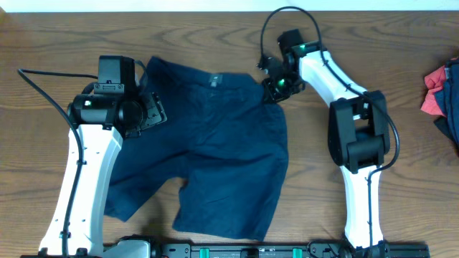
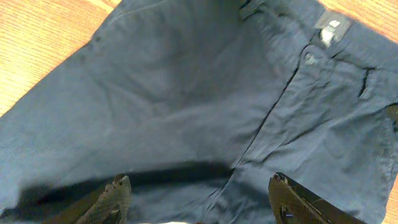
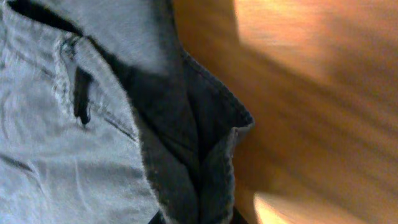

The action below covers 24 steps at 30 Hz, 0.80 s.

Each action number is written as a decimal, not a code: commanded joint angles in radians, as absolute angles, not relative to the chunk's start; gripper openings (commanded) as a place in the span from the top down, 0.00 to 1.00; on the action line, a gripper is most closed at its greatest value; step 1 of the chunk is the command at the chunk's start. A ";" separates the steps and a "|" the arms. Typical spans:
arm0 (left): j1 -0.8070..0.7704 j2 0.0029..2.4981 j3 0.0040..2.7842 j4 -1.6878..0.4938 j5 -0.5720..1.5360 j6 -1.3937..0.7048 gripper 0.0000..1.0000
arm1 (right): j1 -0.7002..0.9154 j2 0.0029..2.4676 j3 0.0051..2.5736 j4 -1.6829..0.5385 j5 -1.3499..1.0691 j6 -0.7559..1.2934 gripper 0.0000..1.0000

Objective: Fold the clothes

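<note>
The clothes are dark navy shorts (image 1: 215, 143) lying spread on the wooden table, waistband at the far side with a small label (image 1: 214, 79). My left gripper (image 1: 150, 111) hovers over the shorts' left waistband side. In the left wrist view its jaws (image 2: 199, 202) are wide open above the fabric (image 2: 186, 93), and the label (image 2: 329, 31) shows at upper right. My right gripper (image 1: 276, 87) is at the right waistband corner. In the right wrist view its jaws (image 3: 196, 219) are shut on a pinched fold of the shorts (image 3: 62, 155), fingertips mostly hidden by cloth.
A pile of red and dark cloth (image 1: 445, 97) lies at the table's right edge. A black cable (image 1: 276, 21) loops above the right arm. Bare wooden table (image 1: 401, 43) surrounds the shorts.
</note>
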State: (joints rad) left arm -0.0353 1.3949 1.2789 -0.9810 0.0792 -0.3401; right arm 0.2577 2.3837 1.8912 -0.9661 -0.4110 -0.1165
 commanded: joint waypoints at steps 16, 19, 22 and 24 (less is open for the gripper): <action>-0.166 1.411 1.266 -0.925 0.098 -0.354 0.27 | -0.211 2.394 1.983 -1.112 -0.348 0.099 0.99; -0.213 1.465 1.264 -0.925 0.119 -0.361 0.27 | -0.210 2.394 1.983 -1.136 -0.347 0.088 0.98; -0.263 1.544 1.264 -0.910 0.168 -0.361 0.27 | -0.195 2.394 1.983 -1.144 -0.347 0.089 0.99; -0.301 1.605 1.264 -0.899 0.212 -0.361 0.27 | -0.183 2.394 1.983 -1.141 -0.347 0.089 0.99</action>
